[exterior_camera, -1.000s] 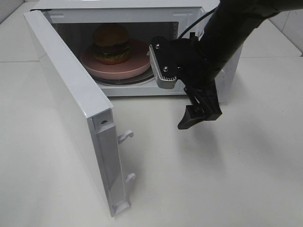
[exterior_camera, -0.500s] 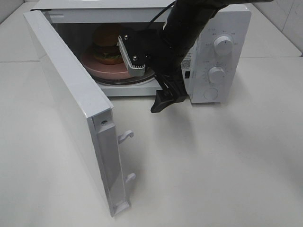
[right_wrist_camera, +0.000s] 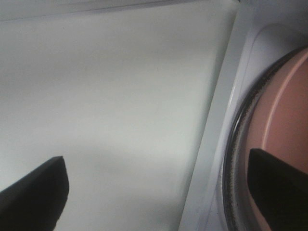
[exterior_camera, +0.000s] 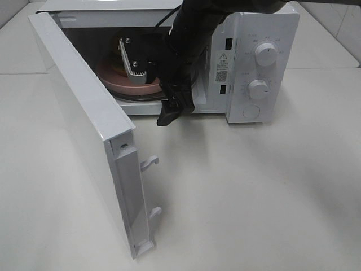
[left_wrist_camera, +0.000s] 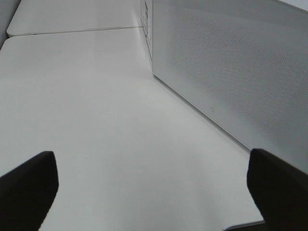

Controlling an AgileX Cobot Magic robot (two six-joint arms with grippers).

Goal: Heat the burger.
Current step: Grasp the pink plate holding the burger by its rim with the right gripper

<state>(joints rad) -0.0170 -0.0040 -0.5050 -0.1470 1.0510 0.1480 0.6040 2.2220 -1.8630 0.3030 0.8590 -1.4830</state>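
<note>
The white microwave (exterior_camera: pixel 254 34) stands at the back with its door (exterior_camera: pixel 84 124) swung wide open to the left. The pink plate (exterior_camera: pixel 110 79) sits on the turntable inside. The burger is partly hidden behind my right arm. My right gripper (exterior_camera: pixel 169 116) hangs in front of the oven opening, just above the table, open and empty. The right wrist view shows its gripper (right_wrist_camera: pixel 154 192) with fingers spread, and the pink plate (right_wrist_camera: pixel 288 125) by the oven's front sill. My left gripper (left_wrist_camera: pixel 154 192) is open and empty, facing the outside of the door (left_wrist_camera: pixel 231 67).
The microwave's control panel has two knobs (exterior_camera: pixel 266 53) (exterior_camera: pixel 258 89) and a round button (exterior_camera: pixel 250 112). The open door's latch hooks (exterior_camera: pixel 149 162) stick out toward the table's middle. The white table (exterior_camera: pixel 254 192) stretches in front.
My right arm has swung left across the microwave's front. It now partly covers the burger and has uncovered the control panel. The door and plate have not moved.
</note>
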